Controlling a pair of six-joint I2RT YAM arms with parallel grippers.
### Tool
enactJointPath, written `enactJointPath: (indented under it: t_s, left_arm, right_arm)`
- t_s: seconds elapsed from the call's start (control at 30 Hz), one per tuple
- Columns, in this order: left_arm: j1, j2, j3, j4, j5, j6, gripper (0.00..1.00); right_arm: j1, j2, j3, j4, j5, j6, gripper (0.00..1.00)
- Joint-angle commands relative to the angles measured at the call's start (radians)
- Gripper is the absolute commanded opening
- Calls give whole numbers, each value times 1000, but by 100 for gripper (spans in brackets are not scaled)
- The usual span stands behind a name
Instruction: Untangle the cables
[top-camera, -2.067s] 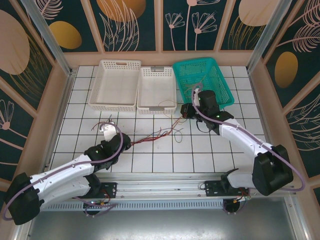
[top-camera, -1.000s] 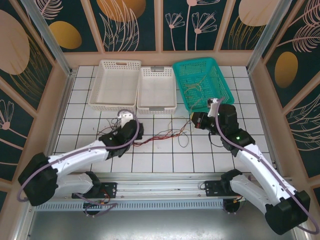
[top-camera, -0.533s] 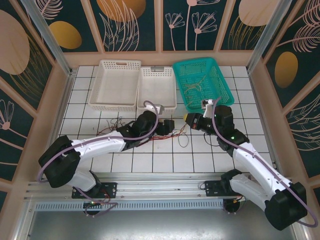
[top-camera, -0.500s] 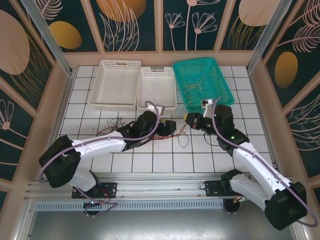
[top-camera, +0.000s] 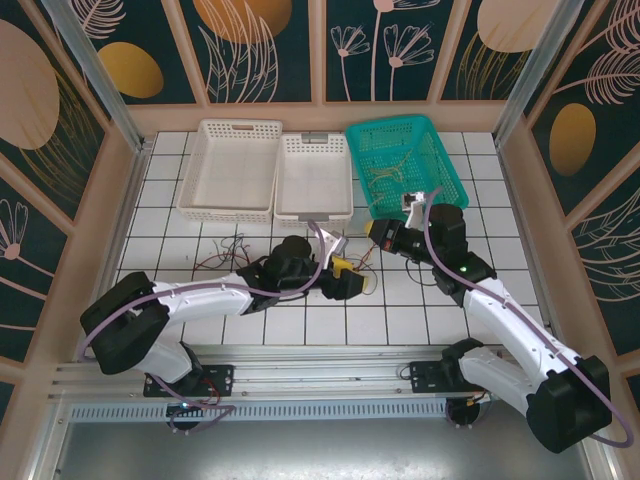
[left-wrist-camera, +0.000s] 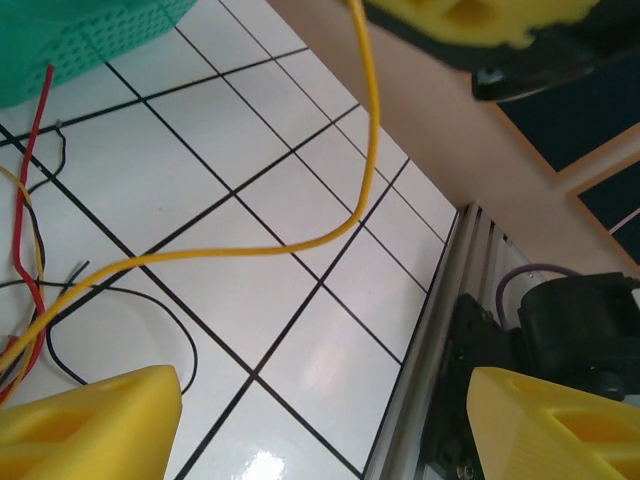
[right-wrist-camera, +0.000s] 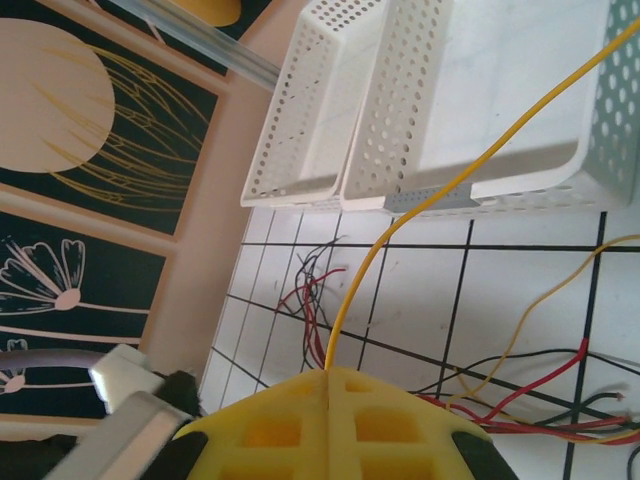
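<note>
In the top view, your left arm (top-camera: 190, 298) reaches over the table (top-camera: 330, 325), and the left jaws are close to the centre, a little toward 6 o'clock. Your right arm (top-camera: 500, 312) comes in from 4 o'clock. The right jaws are near the left jaws, at 2 o'clock from them, just before the green basket (top-camera: 440, 195). This basket stands at 1 o'clock on the table, and two white baskets (top-camera: 232, 205) stand at 11 and 12 o'clock. The cables (top-camera: 225, 252) lie loose on the tiles at 9 o'clock from the left jaws. Some more lie between the two jaws, and a few thin ones are inside the green basket.

In the left wrist view, the left jaws stand wide apart and hold nothing. You see one yellow pad (left-wrist-camera: 90, 420) at 7 o'clock and the other at 5 o'clock. A yellow cable (left-wrist-camera: 373, 120) comes down from the right jaws at 12 o'clock, bends, and runs out toward 8 o'clock above the tiles. A red cable (left-wrist-camera: 36, 170) and a black cable (left-wrist-camera: 188, 345) lie at 9 o'clock.

In the right wrist view, the right jaws are pressed together on the yellow cable, which leaves the seam between the pads and rises toward 2 o'clock. Red and black cables lie just below the centre and at 4 o'clock.
</note>
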Motion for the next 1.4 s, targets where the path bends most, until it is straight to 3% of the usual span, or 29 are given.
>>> enactJointPath:
  t_s: [0.0,0.13,0.27,0.5,0.87,1.23,1.37]
  left_arm:
    - [0,20,24,-29,-24,79,74]
    - [0,-31,12,-73,-106,125,76]
    - [-1,-80,-24,-58,-118,150,79]
    - [0,-15,-19,-87,-133,221,80]
    - [-1,60,52,-139,-253,323,81]
    - [0,119,75,-111,-276,350,75]
    - [0,88,54,-93,-320,360,75]
  right_arm:
    - [-5,-1,31,55,-47,14,0]
    - [-6,-13,31,35,-41,2,0]
    - [-6,-16,31,33,-44,1,0]
    - [-6,2,44,46,-88,8,0]
    - [-4,11,52,58,-181,9,0]
    - [-5,12,48,122,-272,59,0]
    - [-5,13,69,69,-278,35,0]
